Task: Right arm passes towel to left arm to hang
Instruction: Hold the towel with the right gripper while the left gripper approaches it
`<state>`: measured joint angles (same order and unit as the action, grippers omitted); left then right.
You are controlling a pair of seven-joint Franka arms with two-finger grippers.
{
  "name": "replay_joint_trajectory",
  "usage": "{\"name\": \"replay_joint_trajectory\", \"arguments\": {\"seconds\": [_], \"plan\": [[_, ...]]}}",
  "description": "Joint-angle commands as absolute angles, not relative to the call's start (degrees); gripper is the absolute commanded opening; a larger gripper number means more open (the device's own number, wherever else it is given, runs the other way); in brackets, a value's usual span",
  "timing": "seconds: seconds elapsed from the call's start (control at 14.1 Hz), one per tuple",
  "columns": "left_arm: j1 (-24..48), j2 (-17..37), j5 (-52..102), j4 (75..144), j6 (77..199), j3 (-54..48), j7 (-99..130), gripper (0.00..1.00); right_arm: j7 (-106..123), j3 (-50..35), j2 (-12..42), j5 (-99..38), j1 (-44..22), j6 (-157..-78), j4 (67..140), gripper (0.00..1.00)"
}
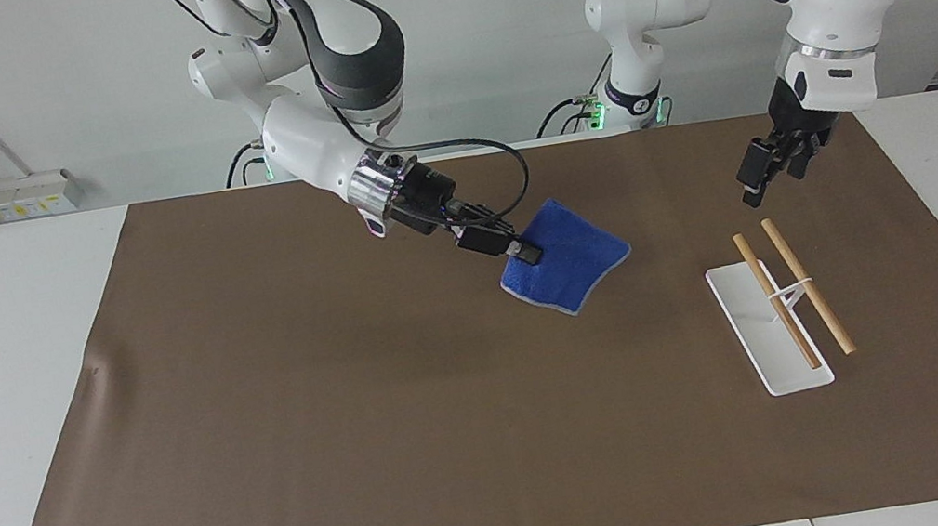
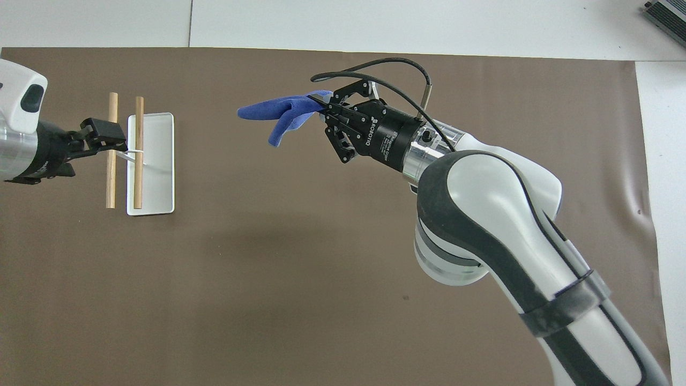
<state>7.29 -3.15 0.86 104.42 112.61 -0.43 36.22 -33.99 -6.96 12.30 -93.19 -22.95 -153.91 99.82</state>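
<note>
Centrally, right end effector [image 1: 525, 250] pinches towel [image 1: 568, 266] corner, cloth hanging off its tip; left end effector [image 1: 759, 178], frame right, grip unclear.
</note>
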Motion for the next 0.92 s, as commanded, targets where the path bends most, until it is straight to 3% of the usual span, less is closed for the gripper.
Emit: {"name": "replay_joint_trajectory", "arguments": {"seconds": [0.0, 0.64, 0.85], "plan": [[9.0, -6.2, 2.6, 109.9, 120.6, -0.1, 48.4, 1.0, -34.2, -7.4, 13.1, -93.6, -23.0, -155.4, 98.6, 0.0], [10.3, -5.4, 2.9, 110.1, 131.4, -6.2, 82.1, 1.0, -39.3, -7.5, 15.8, -95.5, -26.3, -160.7, 97.0, 0.0], [10.4, -5.6, 2.9, 110.6, 131.5, -7.6, 92.1, 1.0, -43.7, -8.2, 17.4, -96.7, -29.5, -167.2, 94.3, 0.0]]}}
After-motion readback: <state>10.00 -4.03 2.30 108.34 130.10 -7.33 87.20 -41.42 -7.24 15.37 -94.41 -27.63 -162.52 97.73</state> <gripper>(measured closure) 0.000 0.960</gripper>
